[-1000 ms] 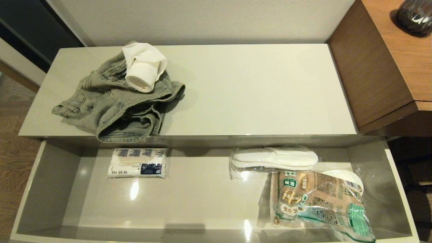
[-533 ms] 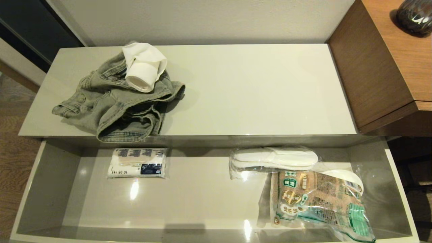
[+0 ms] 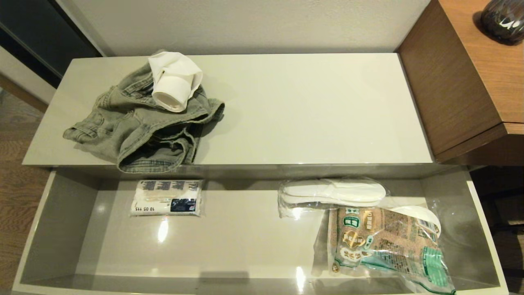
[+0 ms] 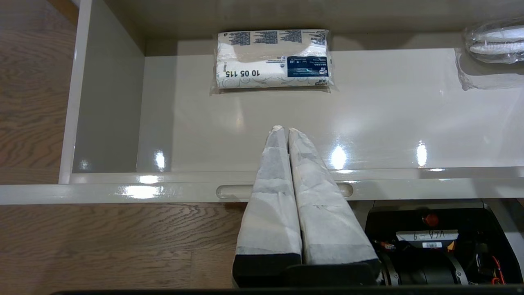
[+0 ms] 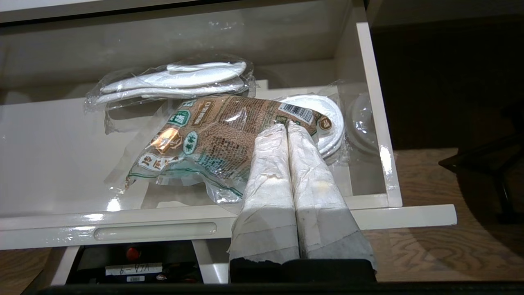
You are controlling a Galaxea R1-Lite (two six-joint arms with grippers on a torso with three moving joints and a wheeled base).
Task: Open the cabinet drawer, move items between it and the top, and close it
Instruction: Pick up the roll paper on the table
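The wide pale drawer (image 3: pixel 61 229) stands pulled out below the cream-white top (image 3: pixel 311 110). On the top's left lies the crumpled grey-green denim garment (image 3: pixel 135 127), with the white paper roll (image 3: pixel 174 84) resting on it. Neither gripper shows in the head view. In the left wrist view my left gripper (image 4: pixel 283 129) is shut and empty, above the drawer's front edge (image 4: pixel 163 190) near a slot. In the right wrist view my right gripper (image 5: pixel 285 126) is shut and empty, over the drawer's right front part.
Inside the drawer lie a wrapped tissue pack (image 3: pixel 167 198) at the left, bagged white slippers (image 3: pixel 333 192) and a green-and-brown printed packet (image 3: pixel 385 241) at the right. A brown wood-grain desk (image 3: pixel 470 73) adjoins the cabinet's right end. Wooden floor (image 4: pixel 114 241) lies in front.
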